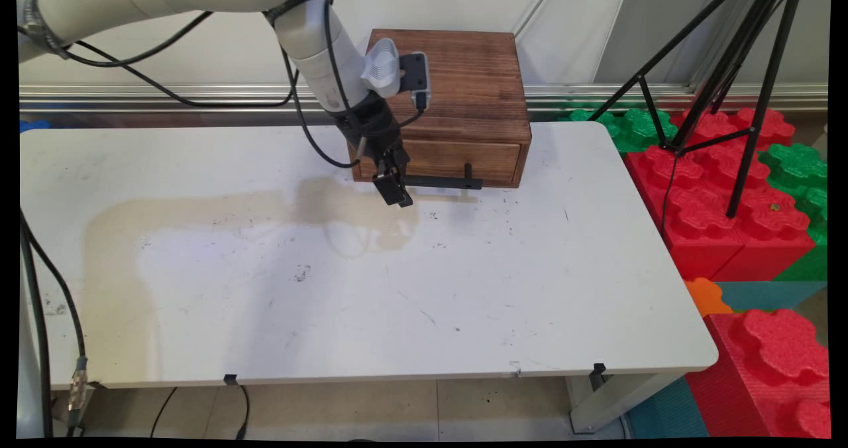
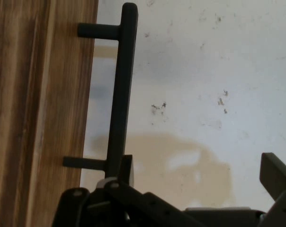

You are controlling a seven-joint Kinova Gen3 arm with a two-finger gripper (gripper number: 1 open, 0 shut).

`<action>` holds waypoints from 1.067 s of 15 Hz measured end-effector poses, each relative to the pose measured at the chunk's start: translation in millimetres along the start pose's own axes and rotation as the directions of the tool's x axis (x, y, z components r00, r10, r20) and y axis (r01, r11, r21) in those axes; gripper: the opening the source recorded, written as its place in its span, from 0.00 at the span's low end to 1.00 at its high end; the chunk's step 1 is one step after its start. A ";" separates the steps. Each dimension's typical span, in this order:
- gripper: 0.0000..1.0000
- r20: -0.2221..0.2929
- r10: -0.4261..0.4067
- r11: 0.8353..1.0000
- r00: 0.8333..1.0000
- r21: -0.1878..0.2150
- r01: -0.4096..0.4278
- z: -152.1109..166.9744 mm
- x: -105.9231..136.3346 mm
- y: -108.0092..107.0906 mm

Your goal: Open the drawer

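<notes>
White table (image 1: 464, 289) carries a wooden box (image 1: 457, 103); gripper (image 1: 395, 193) hangs with fingers spread apart, one fingertip (image 2: 125, 170) touching the drawer's black handle (image 2: 120, 94).

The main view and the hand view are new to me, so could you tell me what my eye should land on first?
First, the dark wooden drawer box at the table's far edge, with a black bar handle across its drawer front. The black gripper hangs right at the handle's left end, fingers open; in the hand view one finger sits beside the bar. Right of the table lie red and green foam blocks and a black tripod.
</notes>
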 end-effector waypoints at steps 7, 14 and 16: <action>1.00 0.017 0.059 0.998 0.998 -0.007 -0.059 23.1 7.9 -14.3; 1.00 0.031 0.091 0.996 0.995 -0.010 -0.091 44.3 12.4 -27.0; 1.00 0.037 0.103 0.995 0.994 -0.014 -0.102 50.7 13.3 -29.4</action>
